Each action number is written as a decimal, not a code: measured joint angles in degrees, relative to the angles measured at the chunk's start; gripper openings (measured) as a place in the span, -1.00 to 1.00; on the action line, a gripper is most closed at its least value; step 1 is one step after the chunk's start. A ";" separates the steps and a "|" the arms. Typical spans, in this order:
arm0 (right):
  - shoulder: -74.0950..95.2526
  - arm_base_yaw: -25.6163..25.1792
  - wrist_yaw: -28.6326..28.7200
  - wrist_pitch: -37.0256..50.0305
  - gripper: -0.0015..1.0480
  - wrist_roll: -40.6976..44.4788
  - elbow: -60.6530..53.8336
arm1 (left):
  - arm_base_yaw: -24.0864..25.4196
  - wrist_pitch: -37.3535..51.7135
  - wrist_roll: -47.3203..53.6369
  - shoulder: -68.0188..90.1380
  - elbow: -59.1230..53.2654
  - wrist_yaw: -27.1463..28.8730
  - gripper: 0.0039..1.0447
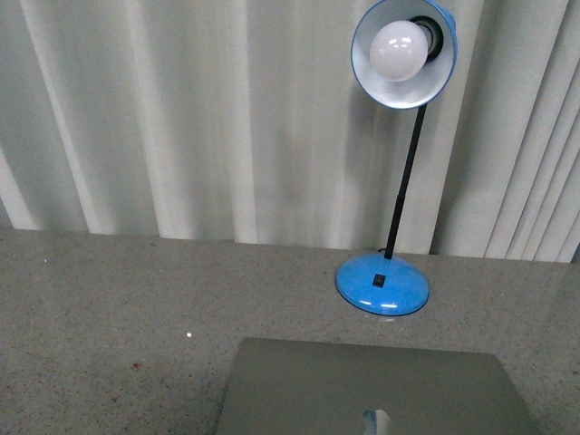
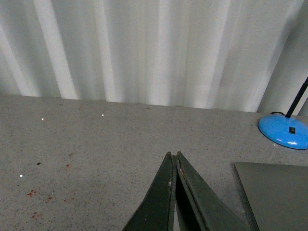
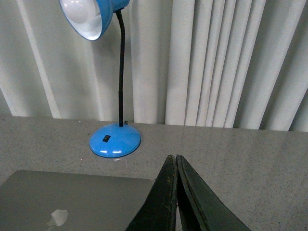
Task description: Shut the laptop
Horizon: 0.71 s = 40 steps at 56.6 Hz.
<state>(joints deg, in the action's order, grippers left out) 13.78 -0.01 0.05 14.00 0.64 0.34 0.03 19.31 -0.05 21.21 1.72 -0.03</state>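
Laptop [image 1: 376, 390] lying flat at the near edge of the desk [image 1: 109, 308], lid down, plain matte grey metal with a shiny apple logo facing up; no keys or screen showing, so seemingly closed already. Long axis running side to side along the near edge. Left gripper [image 2: 173, 156] pressed together on nothing, hovering over bare desk off the laptop's left end. Right gripper [image 3: 173, 159] likewise pinched together and empty, just off the right end and looking marginally nearer. Blue desk lamp [image 1: 390, 181] behind the laptop toward the far edge: glossy domed base, thin black stem, white bulb. Speckled grey stone-like desk; pleated white curtain [image 1: 181, 118] behind.
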 joint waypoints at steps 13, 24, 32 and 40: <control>-5.16 0.00 0.00 -5.29 -0.94 0.00 0.02 | -0.02 -3.56 0.00 -5.68 -0.15 0.04 -0.94; -13.53 0.00 0.02 -13.77 -0.94 0.00 0.02 | -0.02 -6.69 0.00 -8.83 -0.15 0.02 -0.94; -13.55 0.00 0.02 -13.92 -0.94 0.00 0.02 | -0.02 -8.68 0.00 -10.64 -0.15 0.04 -0.94; -13.53 0.00 0.00 -13.94 -0.94 0.00 0.02 | -0.02 -18.51 0.00 -18.75 -0.13 0.02 -0.94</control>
<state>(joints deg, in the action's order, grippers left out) 0.25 -0.01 0.05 0.05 0.64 0.36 0.01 0.80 -0.05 2.46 1.58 -0.01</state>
